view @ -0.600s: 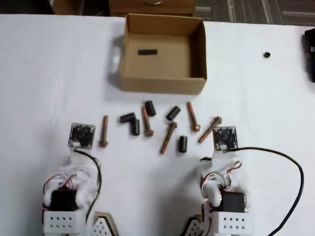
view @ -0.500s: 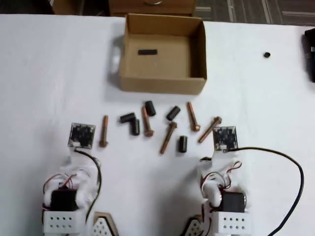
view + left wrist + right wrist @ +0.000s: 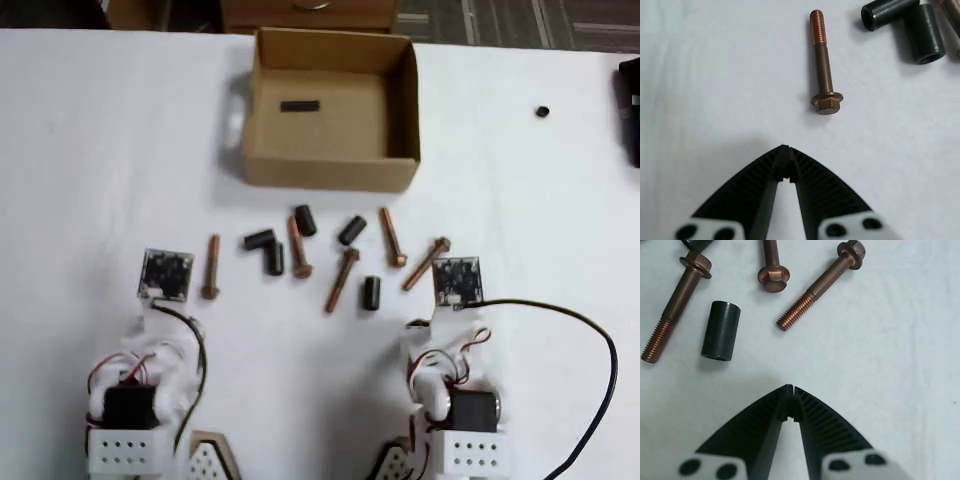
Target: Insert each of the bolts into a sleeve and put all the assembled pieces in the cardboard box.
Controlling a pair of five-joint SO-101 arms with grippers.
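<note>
Several copper bolts and several black sleeves lie loose on the white table in front of the cardboard box. My left gripper is shut and empty, just short of the hex head of the leftmost bolt, which lies apart from the rest. Two sleeves lie beyond that bolt to one side. My right gripper is shut and empty too. In front of it lie one sleeve and three bolts. A small black piece lies inside the box.
Both arms sit at the table's near edge, the left arm and the right arm with its black cable looping to the right. A small black part lies far right, near a dark object at the edge.
</note>
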